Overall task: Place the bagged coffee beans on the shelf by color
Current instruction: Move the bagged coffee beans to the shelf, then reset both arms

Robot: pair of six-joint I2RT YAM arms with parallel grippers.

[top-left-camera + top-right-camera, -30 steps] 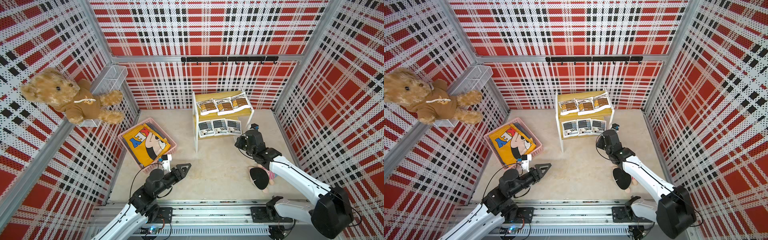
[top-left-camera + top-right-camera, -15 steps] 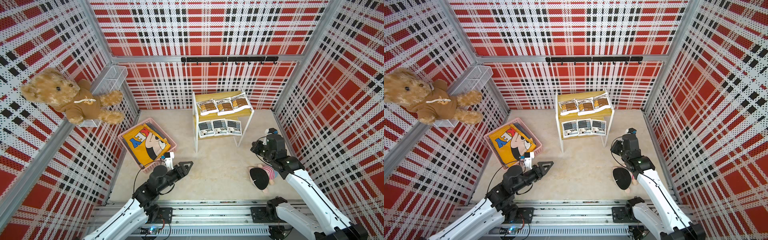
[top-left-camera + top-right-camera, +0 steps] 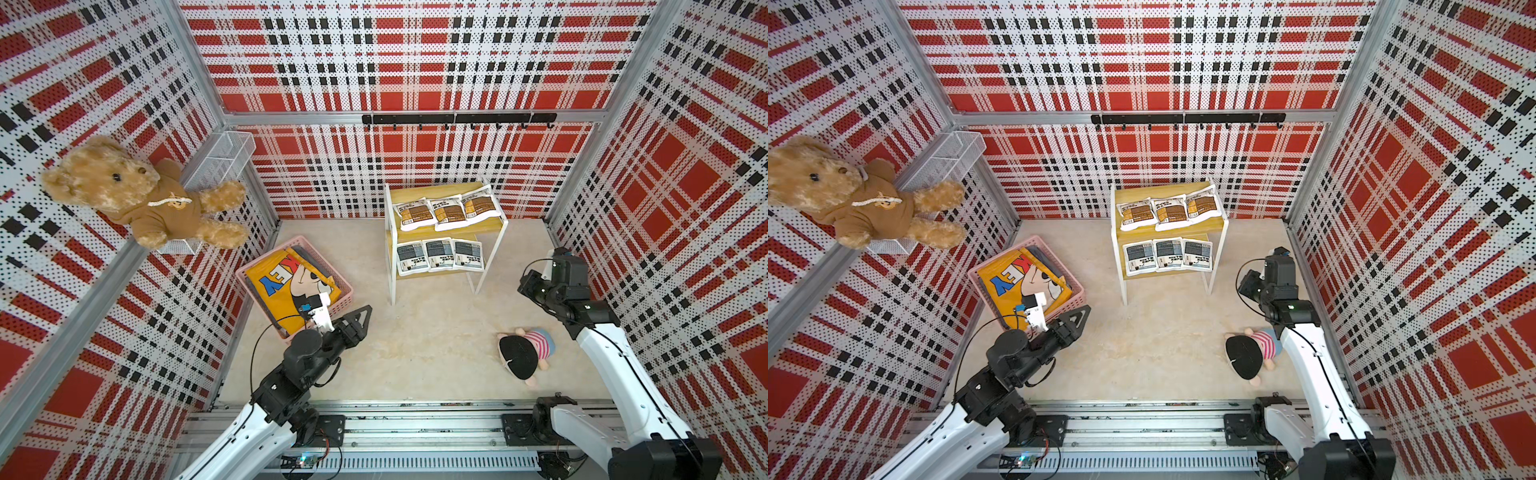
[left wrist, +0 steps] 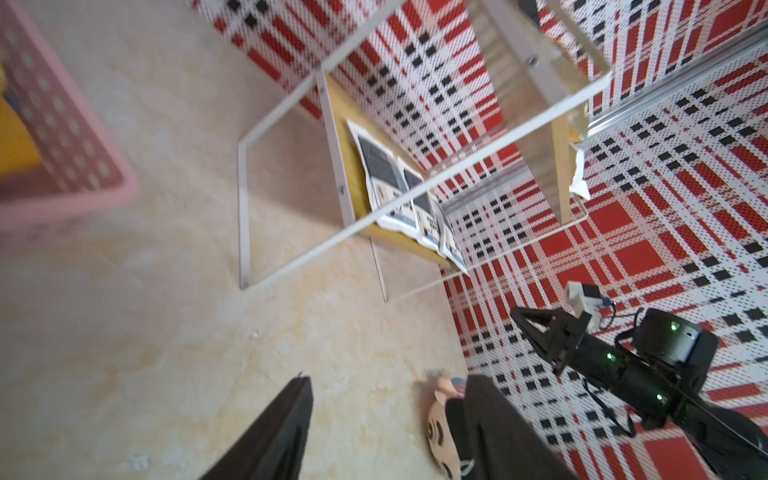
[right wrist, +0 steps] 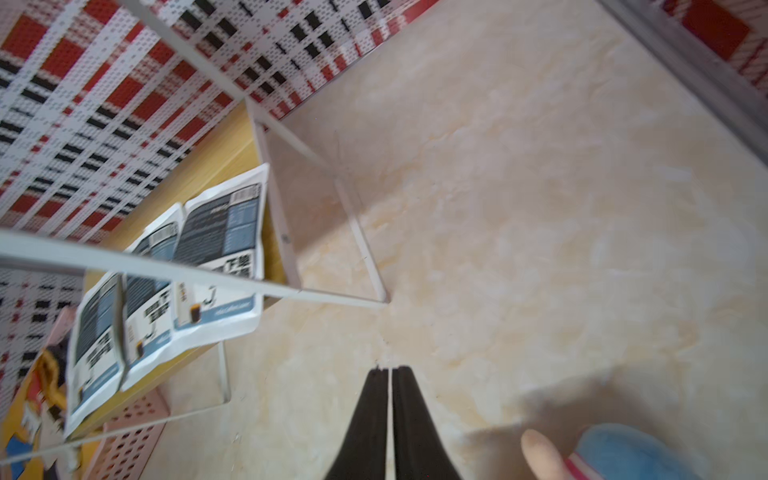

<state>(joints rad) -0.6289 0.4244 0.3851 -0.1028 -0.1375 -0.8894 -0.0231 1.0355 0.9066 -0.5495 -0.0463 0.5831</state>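
The shelf [image 3: 409,194] stands at the back, seen in both top views. Three brown-orange bagged coffee beans [image 3: 446,210] lie side by side on its upper board, and three dark grey ones [image 3: 439,254] on the lower board. The grey pouches [image 5: 216,249] also show in the right wrist view. My right gripper [image 3: 524,286] hovers right of the shelf near the right wall, its fingers [image 5: 374,399] shut to a hairline gap and empty. Beside the pink basket, my left gripper [image 3: 368,309] is high over the floor, open with nothing in it.
A pink lattice basket [image 3: 266,255] holding a yellow cartoon cloth [image 3: 282,282] sits left of the shelf. A small doll [image 3: 525,353] lies on the floor by the right arm. On the left wall, a teddy bear [image 3: 137,195] sits in a white wire basket [image 3: 220,162].
My right arm has drawn back from the front of the shelf's lower board to the right, toward the wall. The left arm has hardly shifted.
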